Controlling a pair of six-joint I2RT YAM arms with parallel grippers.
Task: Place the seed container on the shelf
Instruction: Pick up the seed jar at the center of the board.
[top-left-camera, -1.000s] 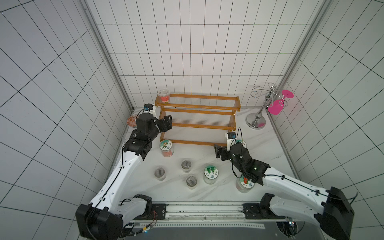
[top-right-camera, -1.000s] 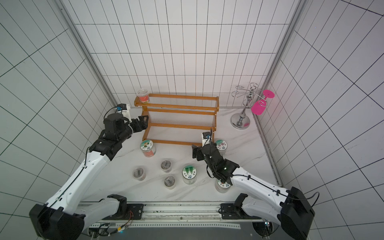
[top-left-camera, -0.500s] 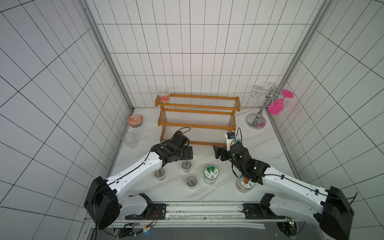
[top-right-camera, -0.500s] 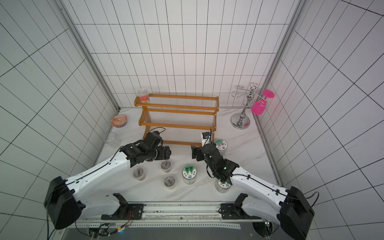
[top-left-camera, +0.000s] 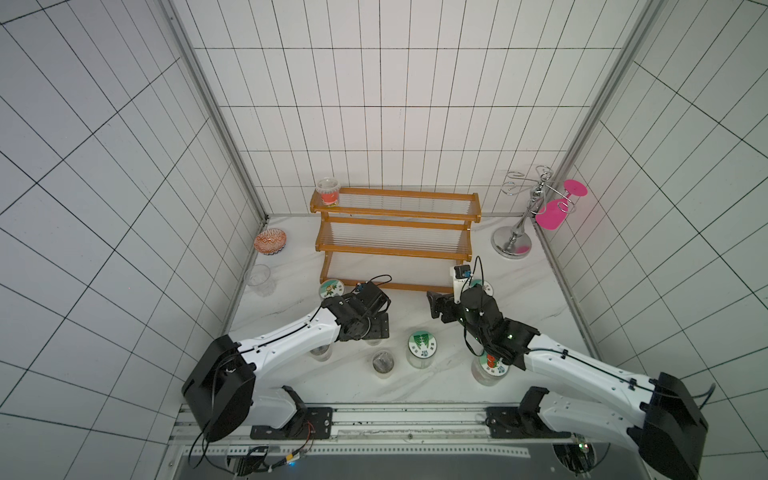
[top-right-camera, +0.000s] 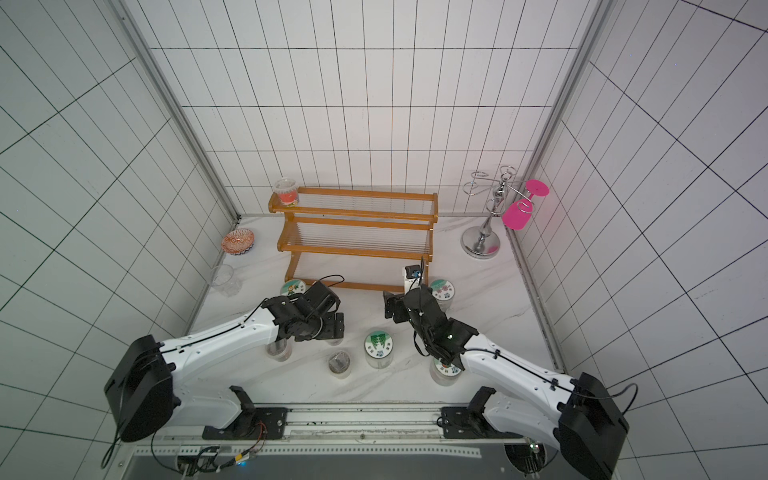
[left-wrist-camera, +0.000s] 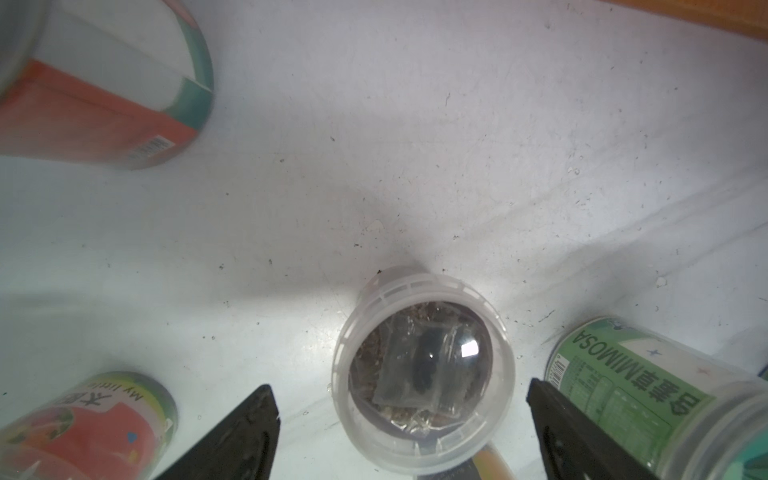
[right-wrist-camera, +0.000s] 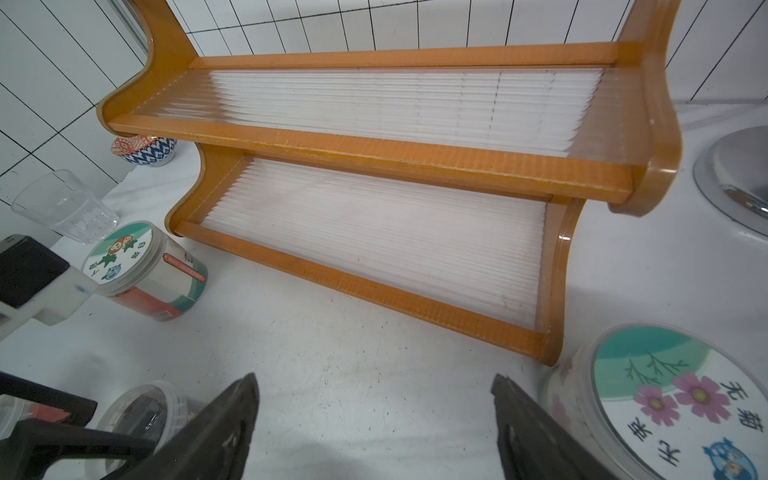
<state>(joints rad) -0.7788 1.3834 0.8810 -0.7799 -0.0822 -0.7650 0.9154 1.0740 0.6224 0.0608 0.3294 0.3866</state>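
Left fingers (left-wrist-camera: 249, 424) spread wide over the clear-lidded seed container (left-wrist-camera: 422, 374), nothing gripped. I'd drop straight down, squeeze below the rim, dodge the MIMOSA jar (left-wrist-camera: 648, 395). Right fingers (right-wrist-camera: 232, 415) open, empty.

Bright, even light, soft shadows; the red-labelled jar (left-wrist-camera: 95, 104) looks blurred, perhaps motion.

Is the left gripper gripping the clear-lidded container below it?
No: in the left wrist view the left gripper is open, its fingers standing clear of the clear-lidded container on both sides.
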